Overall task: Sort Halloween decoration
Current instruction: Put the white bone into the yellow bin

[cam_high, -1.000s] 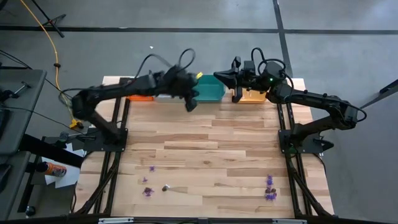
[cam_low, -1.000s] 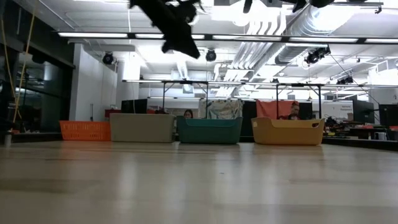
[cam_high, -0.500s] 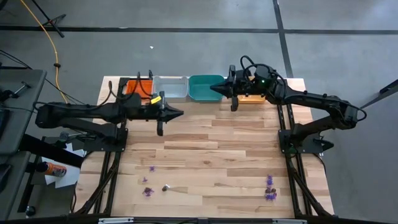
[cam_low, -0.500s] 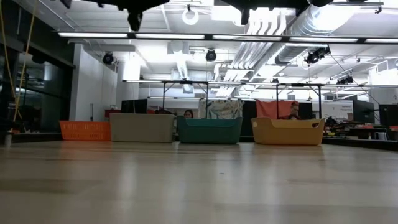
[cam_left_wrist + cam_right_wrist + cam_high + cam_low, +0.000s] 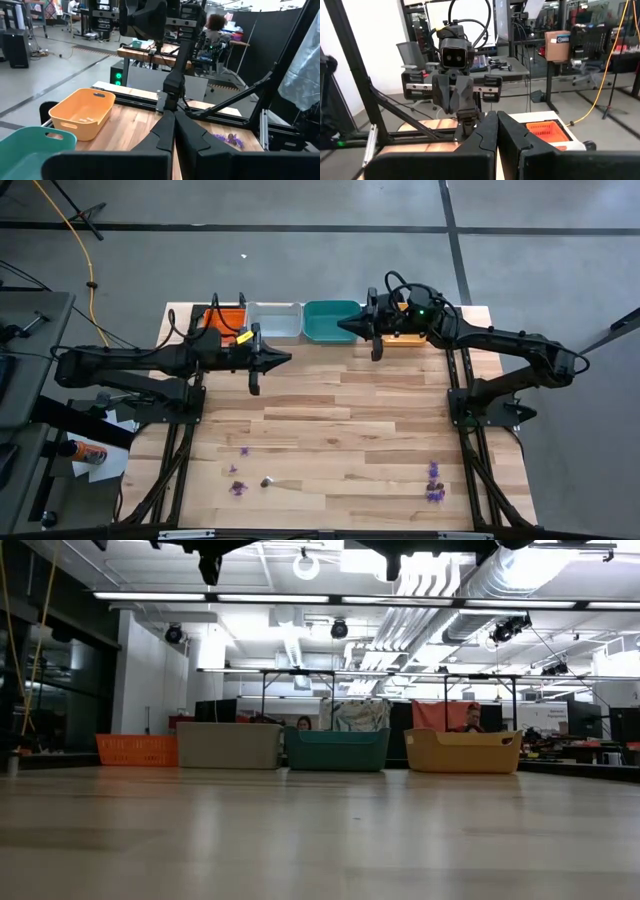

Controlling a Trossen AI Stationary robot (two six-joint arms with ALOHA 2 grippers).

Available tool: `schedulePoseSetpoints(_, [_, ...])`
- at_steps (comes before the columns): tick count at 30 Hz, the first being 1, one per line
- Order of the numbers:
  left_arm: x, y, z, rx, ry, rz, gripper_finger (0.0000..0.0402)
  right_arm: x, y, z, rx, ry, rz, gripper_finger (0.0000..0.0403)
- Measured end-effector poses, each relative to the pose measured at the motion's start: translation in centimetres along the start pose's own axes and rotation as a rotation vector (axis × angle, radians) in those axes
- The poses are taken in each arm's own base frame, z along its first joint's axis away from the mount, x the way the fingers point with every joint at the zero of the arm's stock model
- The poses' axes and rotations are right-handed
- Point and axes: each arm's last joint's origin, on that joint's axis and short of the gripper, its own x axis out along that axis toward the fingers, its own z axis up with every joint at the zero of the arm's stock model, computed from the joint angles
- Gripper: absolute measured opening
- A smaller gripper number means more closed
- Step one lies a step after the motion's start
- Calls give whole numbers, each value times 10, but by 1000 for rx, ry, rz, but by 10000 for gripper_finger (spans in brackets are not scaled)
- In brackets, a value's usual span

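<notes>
The Halloween decoration lies in two small groups near the table's near edge: purple and dark trinkets on the left (image 5: 240, 478) and purple ones on the right (image 5: 434, 483), which also show in the left wrist view (image 5: 228, 140). My left gripper (image 5: 286, 360) hangs level above the table's far left part, shut and empty, pointing right. My right gripper (image 5: 342, 326) hangs shut and empty in front of the green tray (image 5: 332, 320), pointing left. Both are far from the trinkets. The shut fingers show in the left wrist view (image 5: 173, 131) and the right wrist view (image 5: 496, 131).
Four trays stand in a row along the far edge: red-orange (image 5: 224, 318), grey (image 5: 274, 321), green, and orange (image 5: 408, 332). The arms' dark frames run along both table sides (image 5: 180, 430). Bare wood lies between the grippers and the trinkets. People sit in the room beyond (image 5: 303, 723).
My left arm has swung away from the grey and green trays toward the table's left and near side, and its gripper has turned from slanting down to level, pointing right. My right gripper has shifted a little toward the near edge and left. The trinkets have stayed put.
</notes>
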Motion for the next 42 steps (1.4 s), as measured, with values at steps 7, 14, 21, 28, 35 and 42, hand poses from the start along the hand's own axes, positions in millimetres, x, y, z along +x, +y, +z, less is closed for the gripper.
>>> schedulePoseSetpoints(7, [0,0,0,1,1,0,0,1,3,-1,130,6,11,0])
schedulePoseSetpoints(14, [0,0,-1,1,7,1,0,6,18,-10,231,99,49,0])
schedulePoseSetpoints(21, [0,0,-1,1,11,9,0,-5,63,-65,515,715,156,0])
schedulePoseSetpoints(28, [0,1,-1,-51,7,28,0,-34,135,-96,601,1234,179,0])
schedulePoseSetpoints(35, [0,0,-2,-112,18,27,0,-51,208,-109,827,1392,-101,0])
schedulePoseSetpoints(42, [0,1,-4,-104,40,31,0,-69,277,-144,1103,1487,-508,0])
